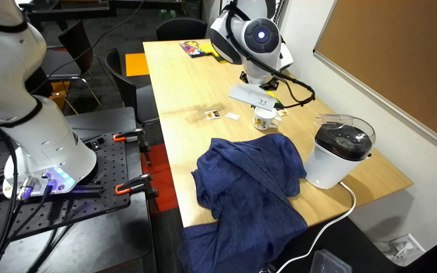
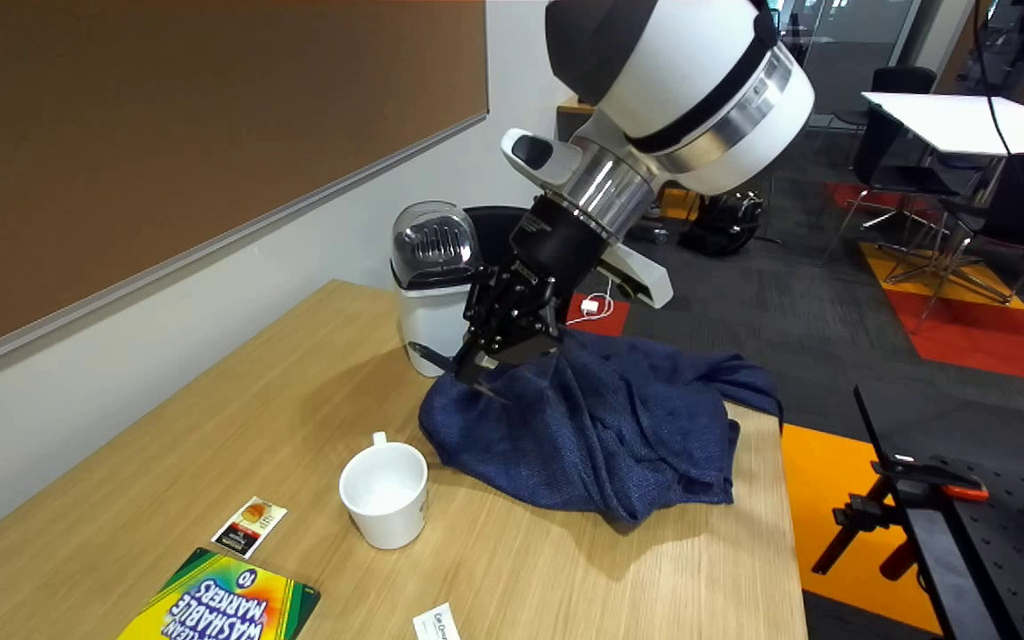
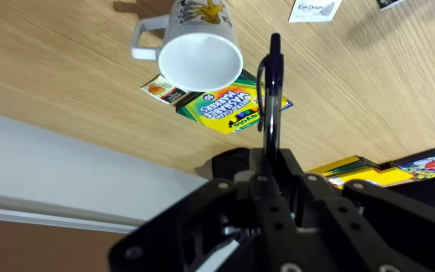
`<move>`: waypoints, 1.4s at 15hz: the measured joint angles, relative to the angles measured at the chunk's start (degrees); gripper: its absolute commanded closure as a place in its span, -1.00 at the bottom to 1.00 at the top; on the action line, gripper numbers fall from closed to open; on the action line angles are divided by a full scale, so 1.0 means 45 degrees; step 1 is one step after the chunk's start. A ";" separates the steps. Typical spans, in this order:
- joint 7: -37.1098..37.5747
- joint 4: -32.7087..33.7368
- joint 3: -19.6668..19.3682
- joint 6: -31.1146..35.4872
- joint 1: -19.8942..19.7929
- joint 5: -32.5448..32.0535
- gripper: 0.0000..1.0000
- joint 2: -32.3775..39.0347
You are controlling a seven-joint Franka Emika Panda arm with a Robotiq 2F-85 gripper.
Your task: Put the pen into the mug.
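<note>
The mug is small, white and round with a print and a side handle. It stands upright on the table in both exterior views [image 1: 262,120] [image 2: 395,526], and its open mouth shows in the wrist view [image 3: 202,62]. My gripper [image 3: 272,155] is shut on the thin dark pen [image 3: 274,81], whose clip end sticks out past the fingertips. In an exterior view the gripper [image 2: 469,366] is above the table near the cloth, raised and apart from the mug, with the pen [image 2: 428,356] tilted. In another exterior view the wrist hides the fingers.
A crumpled blue cloth [image 1: 249,185] lies beside the mug. A white pot with black lid [image 1: 330,167] stands at the wall side, its cord hanging off the edge. A marker box [image 3: 227,109], small packets [image 3: 313,11] and a dark container [image 3: 229,164] are on the table.
</note>
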 measured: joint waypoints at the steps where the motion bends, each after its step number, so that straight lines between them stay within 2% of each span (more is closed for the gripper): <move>1: -0.0530 0.0108 0.0046 -0.0026 -0.0013 0.0495 0.94 0.0042; 5: -0.2717 0.0584 0.0152 -0.0304 -0.0079 0.2636 0.94 0.0266; 6: -0.3136 0.0696 0.0151 -0.0444 -0.0095 0.3008 0.77 0.0336; 9: -0.3195 0.0717 0.0140 -0.0465 -0.0097 0.3044 0.77 0.0436; 10: -0.3195 0.0715 0.0140 -0.0465 -0.0096 0.3044 0.94 0.0439; 13: -0.3212 0.0719 0.0140 -0.0465 -0.0096 0.3067 0.94 0.0467; 15: -0.3912 0.0806 0.0142 -0.0681 -0.0111 0.3526 0.94 0.0511; 19: -0.6687 0.1091 0.0143 -0.2128 -0.0371 0.5417 0.94 0.0599; 21: -0.7744 0.1116 -0.0719 -0.3603 0.0027 0.6318 0.94 0.0610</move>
